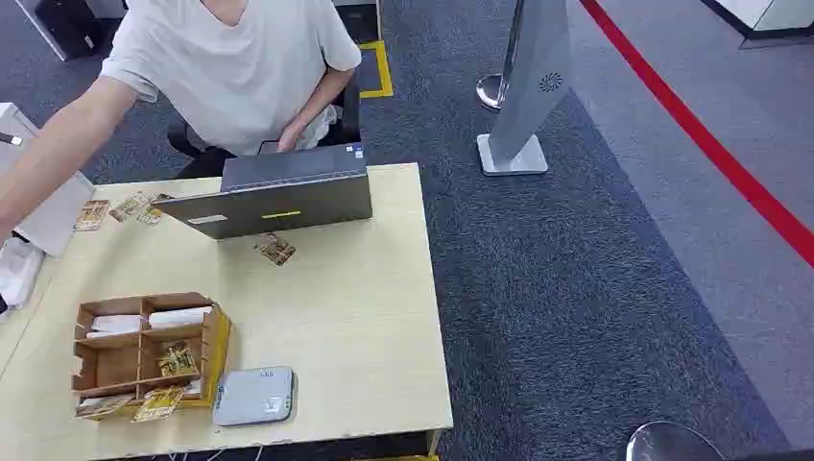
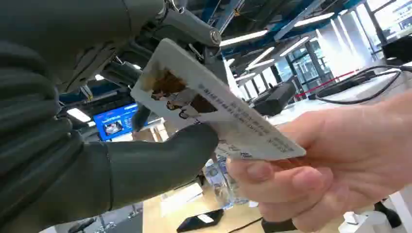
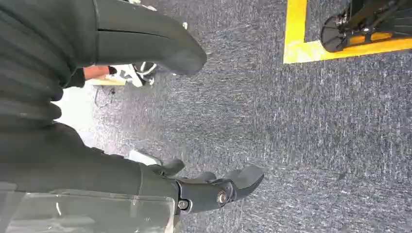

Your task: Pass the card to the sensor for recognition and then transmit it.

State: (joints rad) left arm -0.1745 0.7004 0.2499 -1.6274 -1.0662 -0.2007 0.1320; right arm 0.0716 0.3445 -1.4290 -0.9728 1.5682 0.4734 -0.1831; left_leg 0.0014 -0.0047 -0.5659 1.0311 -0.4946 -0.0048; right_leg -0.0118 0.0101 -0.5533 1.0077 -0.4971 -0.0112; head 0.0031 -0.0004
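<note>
The card (image 2: pixel 214 109) is pinched between the thumb and fingers of the left hand (image 2: pixel 121 160) while a person's hand (image 2: pixel 335 170) grips its far end; the right hand (image 3: pixel 160 160) hangs over carpet, fingers apart, holding nothing. Risk: if either side lets go out of step, the card may drop or bend under opposing pulls.

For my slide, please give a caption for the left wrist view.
Handover: the left robot hand holds the card while a person's hand grips its other end.
</note>
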